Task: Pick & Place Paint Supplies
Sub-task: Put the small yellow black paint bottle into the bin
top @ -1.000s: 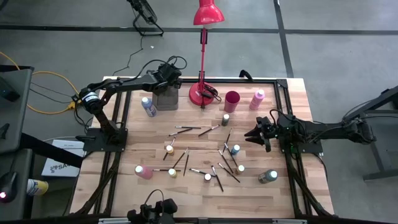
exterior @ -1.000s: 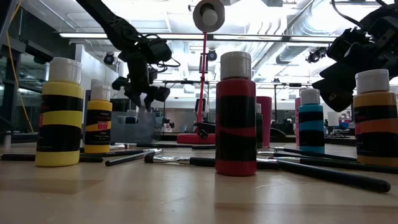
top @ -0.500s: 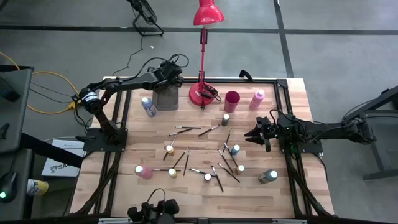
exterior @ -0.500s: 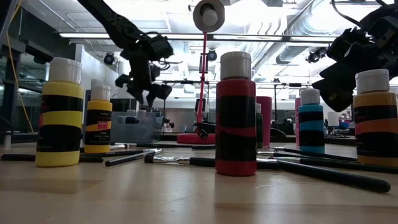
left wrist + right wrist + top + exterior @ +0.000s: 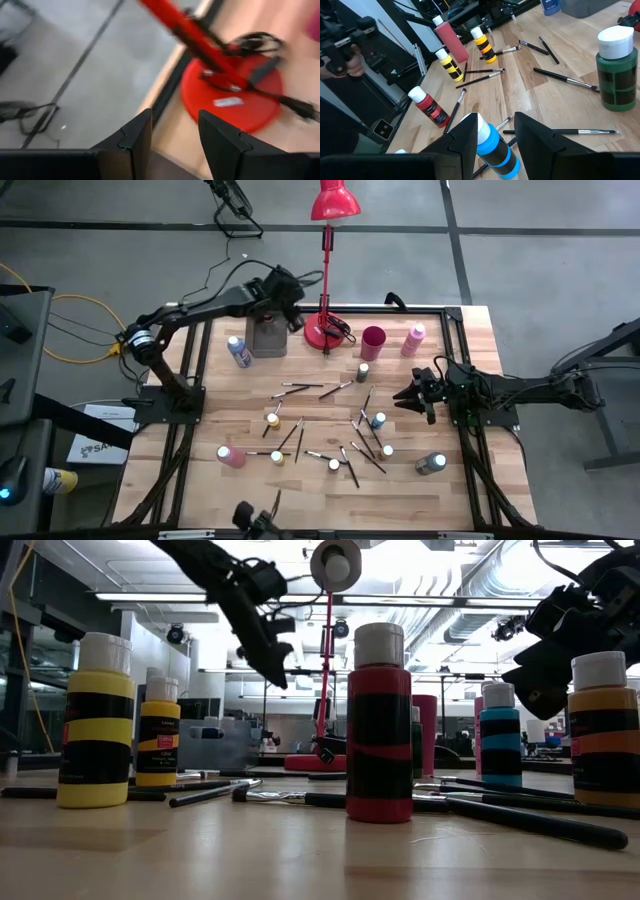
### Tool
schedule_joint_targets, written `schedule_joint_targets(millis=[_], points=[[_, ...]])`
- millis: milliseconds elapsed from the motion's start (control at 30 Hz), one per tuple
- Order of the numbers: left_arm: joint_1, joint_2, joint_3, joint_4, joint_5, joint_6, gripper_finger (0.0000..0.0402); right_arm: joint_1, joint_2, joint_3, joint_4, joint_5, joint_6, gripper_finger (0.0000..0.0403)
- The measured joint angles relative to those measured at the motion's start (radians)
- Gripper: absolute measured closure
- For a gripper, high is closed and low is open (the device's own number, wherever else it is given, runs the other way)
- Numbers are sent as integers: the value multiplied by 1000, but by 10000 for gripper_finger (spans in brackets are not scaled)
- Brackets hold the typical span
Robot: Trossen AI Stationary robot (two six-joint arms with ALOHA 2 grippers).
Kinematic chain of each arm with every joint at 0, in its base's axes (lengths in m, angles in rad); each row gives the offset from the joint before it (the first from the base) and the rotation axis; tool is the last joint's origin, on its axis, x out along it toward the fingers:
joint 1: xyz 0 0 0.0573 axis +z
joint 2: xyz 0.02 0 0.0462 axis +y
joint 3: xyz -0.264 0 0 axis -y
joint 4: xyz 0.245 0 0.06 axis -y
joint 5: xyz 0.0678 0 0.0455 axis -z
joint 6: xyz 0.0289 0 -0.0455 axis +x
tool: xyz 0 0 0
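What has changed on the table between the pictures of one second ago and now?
The left gripper rose from above the grey bin and swung toward the red lamp; it is open and holds nothing. The right gripper stayed over the brushes and the blue bottle. No bottle or brush moved.

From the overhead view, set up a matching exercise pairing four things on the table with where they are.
Things:
1. red lamp base
2. grey bin
3. pink bottle
4. dark red cup

Places:
A. between lamp base and pink bottle
B. nearest the table's far right corner
C. just left of the lamp base
D. under the red pole

Pairs: 1-D, 2-C, 3-B, 4-A
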Motion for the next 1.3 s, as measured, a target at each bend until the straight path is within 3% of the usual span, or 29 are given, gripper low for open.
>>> schedule_joint_targets(millis=[200,533,667,867,1000,1200,1300], points=[[-64,-80,1,-225,11,-6,247,0,0,0,0,0,0,280],[-228,-127,1,-703,49,-286,247,0,0,0,0,0,0,280],[-273,-127,1,-816,119,-311,247,0,0,0,0,0,0,280],[-375,-127,1,-829,252,6,247,0,0,0,0,0,0,280],[-467,-127,1,-826,268,204,247,0,0,0,0,0,0,280],[-544,-145,1,-814,266,239,241,0,0,0,0,0,0,280],[-577,-140,1,-783,287,237,213,0,0,0,0,0,0,280]])
